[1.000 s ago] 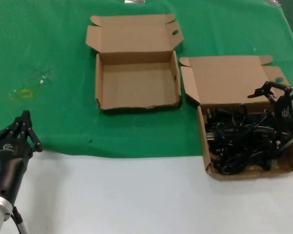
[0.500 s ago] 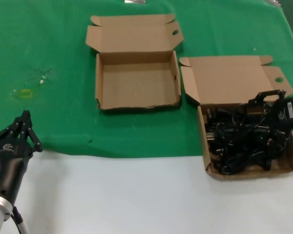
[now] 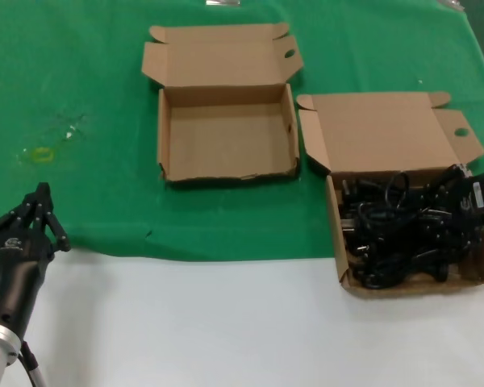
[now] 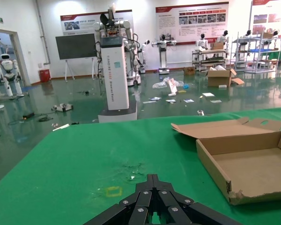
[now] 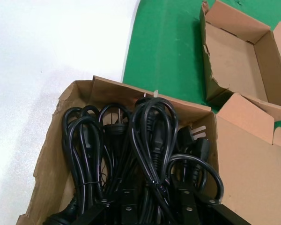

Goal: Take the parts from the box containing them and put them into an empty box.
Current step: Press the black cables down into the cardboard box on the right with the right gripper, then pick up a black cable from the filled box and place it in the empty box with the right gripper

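Reaching into shallow brown cardboard box (image 3: pixel 340 234) at table's right, right gripper (image 3: pixel 460 211) sits among tangled black rubber power cords (image 3: pixel 403 230); finger state cannot be told. Pick step in hand. Next: secure one cord, lift clear, carry to empty twin box (image 3: pixel 226 137). Left gripper (image 3: pixel 39 211) parked, fingers together.

A green cloth (image 3: pixel 105 97) covers the desk (image 3: pixel 226 322) beyond the left pincer (image 3: pixel 39 211). A yellow mark (image 3: pixel 42 153) lies just ahead of that pincer.
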Robot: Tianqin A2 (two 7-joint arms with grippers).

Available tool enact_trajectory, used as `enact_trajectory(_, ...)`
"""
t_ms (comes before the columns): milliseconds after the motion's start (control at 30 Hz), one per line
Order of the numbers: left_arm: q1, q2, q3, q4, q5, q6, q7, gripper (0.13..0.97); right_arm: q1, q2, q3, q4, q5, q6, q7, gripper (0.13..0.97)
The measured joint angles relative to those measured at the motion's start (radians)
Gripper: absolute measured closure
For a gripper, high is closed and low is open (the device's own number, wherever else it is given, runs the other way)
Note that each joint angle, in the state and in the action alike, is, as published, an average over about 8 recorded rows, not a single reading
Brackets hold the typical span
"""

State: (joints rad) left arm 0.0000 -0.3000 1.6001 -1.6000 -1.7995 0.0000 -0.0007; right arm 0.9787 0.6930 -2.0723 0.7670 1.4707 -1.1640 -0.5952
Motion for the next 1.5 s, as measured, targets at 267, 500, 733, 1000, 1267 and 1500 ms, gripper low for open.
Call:
enact_trajectory(267, 0.000, 0.000, 0.000, 0.000, 0.000, 0.000, 0.000, 0.953, -0.006, 0.003, 0.005, 0.011, -0.005, 0.004, 0.011, 0.821)
enact_trajectory(500, 0.000, 0.000, 0.000, 0.000, 0.000, 0.000, 0.000, 0.953, -0.003, 0.013, 0.012, 0.044, -0.005, -0.001, 0.046, 0.878)
enact_trajectory(733, 0.000, 0.000, 0.000, 0.000, 0.000, 0.000, 0.000, 0.953, 0.009, 0.037, 0.018, 0.119, -0.004, -0.029, 0.123, 0.880)
enact_trajectory(1000, 0.000, 0.000, 0.000, 0.000, 0.000, 0.000, 0.000, 0.953, 0.032, 0.044, 0.032, 0.188, 0.005, -0.040, 0.199, 0.881)
enact_trajectory(1267, 0.000, 0.000, 0.000, 0.000, 0.000, 0.000, 0.000, 0.953, 0.072, -0.006, 0.037, 0.180, 0.010, -0.012, 0.218, 0.882)
enact_trajectory(1500, 0.000, 0.000, 0.000, 0.000, 0.000, 0.000, 0.000, 0.953, 0.113, -0.094, 0.037, 0.108, 0.018, 0.037, 0.186, 0.882)
